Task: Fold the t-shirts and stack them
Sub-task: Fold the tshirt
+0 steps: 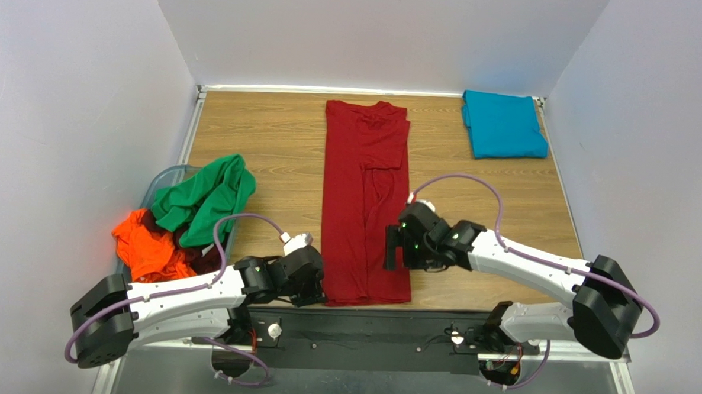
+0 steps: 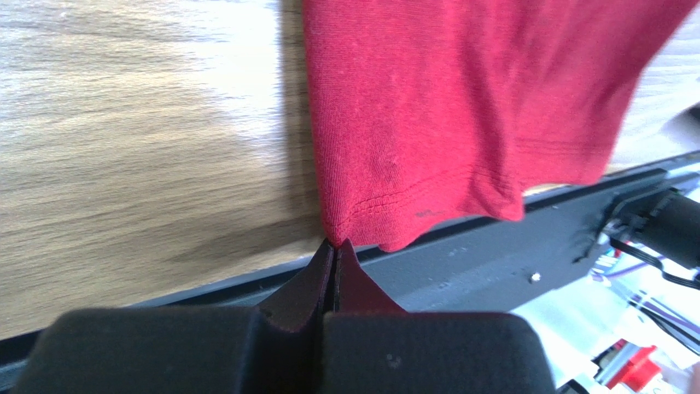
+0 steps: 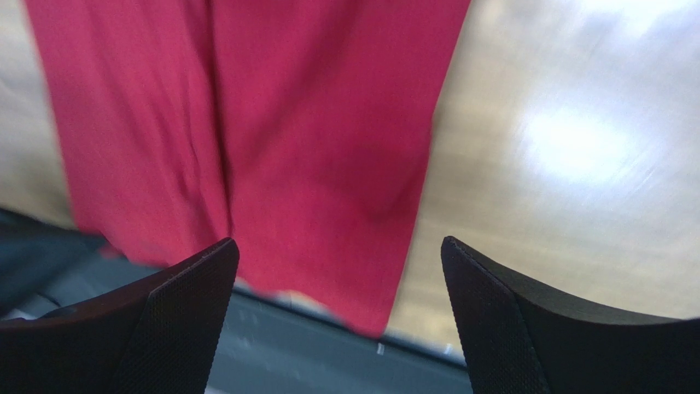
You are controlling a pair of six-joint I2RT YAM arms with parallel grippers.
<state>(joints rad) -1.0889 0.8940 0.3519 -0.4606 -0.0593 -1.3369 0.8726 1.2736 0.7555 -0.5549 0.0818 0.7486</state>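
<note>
The dark red shirt (image 1: 366,198) lies as a long strip down the middle of the table (image 1: 268,149), its long axis running from the hem nearest the arms away to the collar. The left pincer (image 2: 335,246) is pressed together on the shirt's left hem corner. The right pincer (image 3: 337,246) hangs spread wide over the shirt's right edge, just up from the hem, so I'd say it must take that other corner next.

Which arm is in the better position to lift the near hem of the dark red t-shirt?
Left. The left fingers pinch a near corner of the dark red t-shirt; the right fingers stand open above it, holding nothing.
</note>
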